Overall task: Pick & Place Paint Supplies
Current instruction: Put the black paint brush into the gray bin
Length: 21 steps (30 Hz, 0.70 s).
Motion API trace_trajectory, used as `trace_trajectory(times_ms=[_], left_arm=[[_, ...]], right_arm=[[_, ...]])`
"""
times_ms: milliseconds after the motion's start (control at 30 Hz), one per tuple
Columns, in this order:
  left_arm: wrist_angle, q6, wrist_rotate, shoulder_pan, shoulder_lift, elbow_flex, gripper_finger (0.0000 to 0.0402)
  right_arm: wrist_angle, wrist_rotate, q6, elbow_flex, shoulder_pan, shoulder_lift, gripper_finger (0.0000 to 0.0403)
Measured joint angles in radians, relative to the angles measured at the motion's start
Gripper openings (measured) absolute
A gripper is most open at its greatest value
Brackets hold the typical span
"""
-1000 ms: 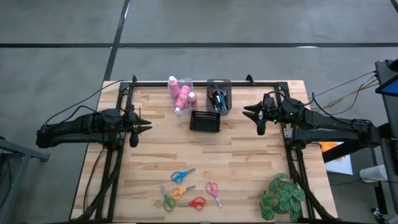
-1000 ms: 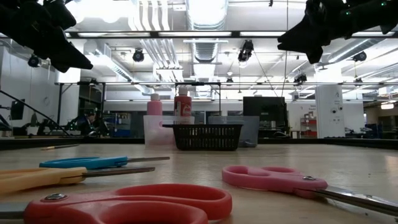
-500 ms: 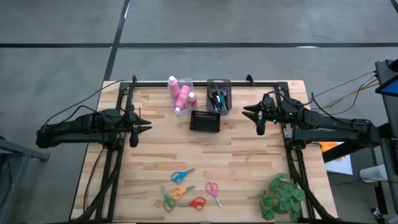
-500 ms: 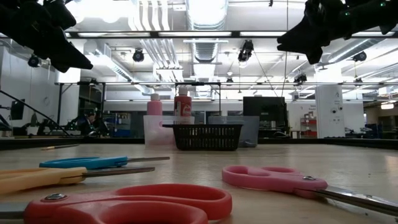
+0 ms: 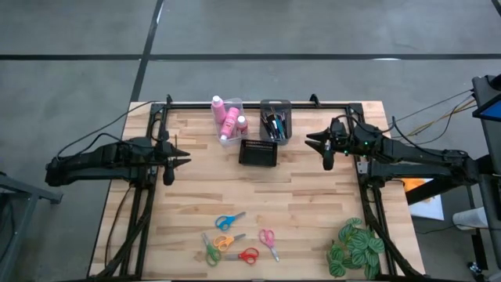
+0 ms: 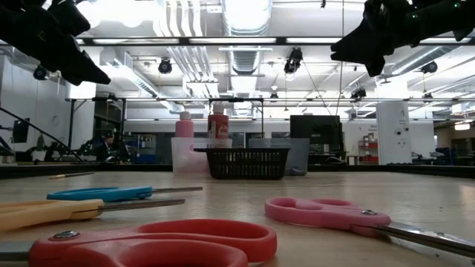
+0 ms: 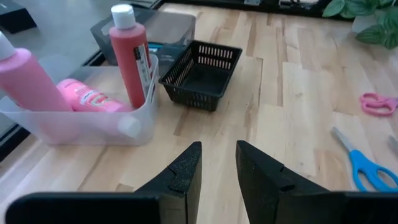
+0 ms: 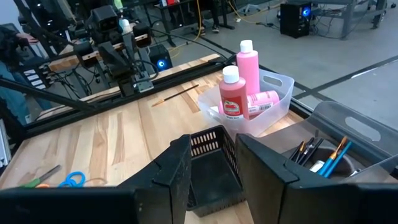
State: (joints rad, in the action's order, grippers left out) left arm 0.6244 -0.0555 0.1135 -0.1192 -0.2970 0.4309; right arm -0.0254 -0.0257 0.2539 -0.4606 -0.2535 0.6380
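Three pink and red bottles (image 5: 228, 117) with white caps sit in a clear bin (image 7: 93, 121) at the table's far side; two stand upright and one lies flat. Paintbrushes (image 8: 317, 155) stand in a grey bin (image 5: 275, 119) to its right. An empty black mesh basket (image 5: 258, 153) stands in front of them. Several scissors (image 5: 232, 240) with coloured handles lie flat near the near edge. My left gripper (image 5: 182, 159) hovers open over the table's left side. My right gripper (image 5: 313, 141) hovers open over its right side. Both are raised in the low view.
A green leafy plant (image 5: 356, 247) sits at the near right corner. One thin brush (image 8: 177, 94) lies on the wood near the far left. Bare wood lies between the basket and the scissors. Black frame rails run along the table's left, right and far edges.
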Motion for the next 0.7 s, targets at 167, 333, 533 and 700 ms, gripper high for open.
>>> trace_trajectory(times_ms=[167,333,533,700], left_arm=[[-0.009,-0.011,0.044,0.000,0.000,-0.005,0.0102],[-0.133,-0.283,0.121,0.000,-0.001,-0.012,0.0102],[-0.198,-0.610,0.123,0.000,-0.001,-0.011,0.0102],[-0.137,-0.768,0.022,0.000,-0.018,0.011,0.0102]], right_arm=[[0.000,0.000,0.000,0.000,0.000,0.000,0.0124],[0.000,0.000,0.000,0.000,0.000,0.000,0.0124],[0.000,0.000,0.000,0.000,0.000,0.000,0.0124],[0.000,0.000,0.000,0.000,0.000,0.000,0.0124]])
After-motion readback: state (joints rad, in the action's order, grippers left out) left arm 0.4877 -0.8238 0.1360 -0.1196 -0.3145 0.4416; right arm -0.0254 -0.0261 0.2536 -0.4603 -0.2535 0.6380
